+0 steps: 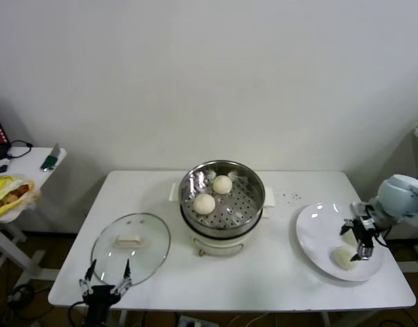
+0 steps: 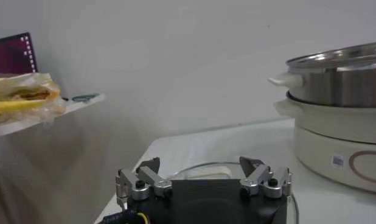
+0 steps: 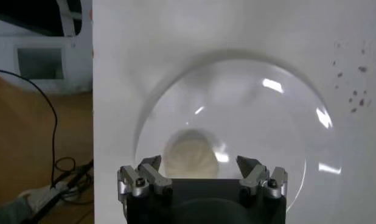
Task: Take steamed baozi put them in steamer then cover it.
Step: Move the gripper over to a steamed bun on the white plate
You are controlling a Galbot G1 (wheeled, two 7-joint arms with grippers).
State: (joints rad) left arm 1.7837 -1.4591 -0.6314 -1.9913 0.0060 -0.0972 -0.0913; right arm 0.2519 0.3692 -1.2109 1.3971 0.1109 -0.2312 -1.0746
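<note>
Metal fingers (image 3: 258,173) of the right gripper (image 1: 362,238) stand wide apart and hold nothing, hanging over the plate (image 1: 311,235) at the right end of the worktop (image 1: 277,272). In the right wrist view one baozi (image 3: 190,156) lies on the plate right between the open tips, just ahead of them; whether they touch it I cannot tell. The head view shows a second bun (image 1: 349,237) on the plate, partly hidden behind the gripper. Two more buns (image 1: 204,203) already sit inside the steamer (image 1: 253,197) at the middle of the worktop, side by side on its perforated floor. The cover (image 1: 131,246) lies flat on the worktop to the steamer's left, handle up, well apart from the plate. The left gripper (image 1: 104,278) waits at the near edge by the cover, its fingers (image 2: 145,178) also wide and empty. By my reading the job is about half done: the step in hand is picking up the third bun. The next move calls for lowering the right fingers around that bun, closing gently so the soft dough is not crushed, then lifting clear of the plate rim and carrying it across to a free spot in the steamer. One more bun and the cover remain after that.
</note>
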